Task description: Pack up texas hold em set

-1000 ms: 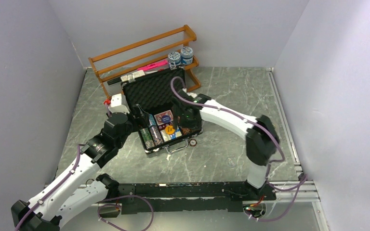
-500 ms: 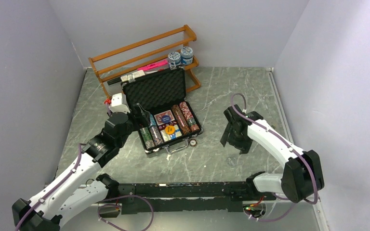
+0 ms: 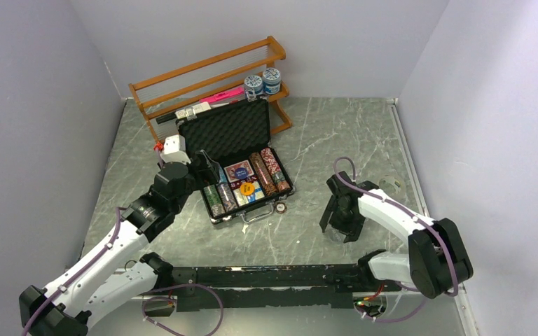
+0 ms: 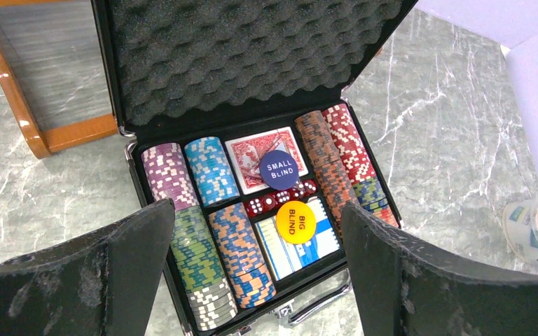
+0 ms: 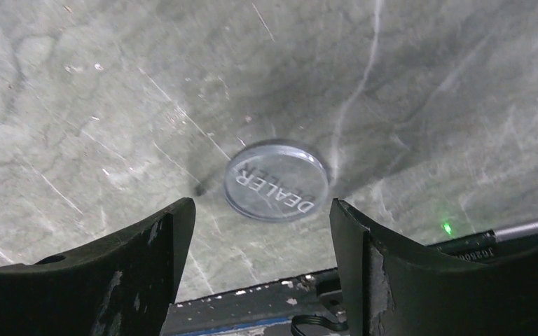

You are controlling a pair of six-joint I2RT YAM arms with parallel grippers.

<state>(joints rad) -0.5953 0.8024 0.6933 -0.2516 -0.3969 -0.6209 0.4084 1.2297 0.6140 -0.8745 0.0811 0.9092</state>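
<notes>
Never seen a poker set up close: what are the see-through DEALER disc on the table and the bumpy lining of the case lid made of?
DEALER disc: probably clear acrylic or similar plastic, glossy; the marbled table shows through it and its rim catches light. Lid lining: looks like black egg-crate foam, matte, with rows of soft dimples.

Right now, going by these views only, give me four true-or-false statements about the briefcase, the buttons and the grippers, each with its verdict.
1. The briefcase lid stands open. True.
2. The dealer button lies inside the briefcase. False: it lies on the table, below the open right gripper.
3. The big blind button sits on the blue deck. True.
4. The left gripper holds a chip stack. False: it is open and empty, facing the briefcase.
</notes>
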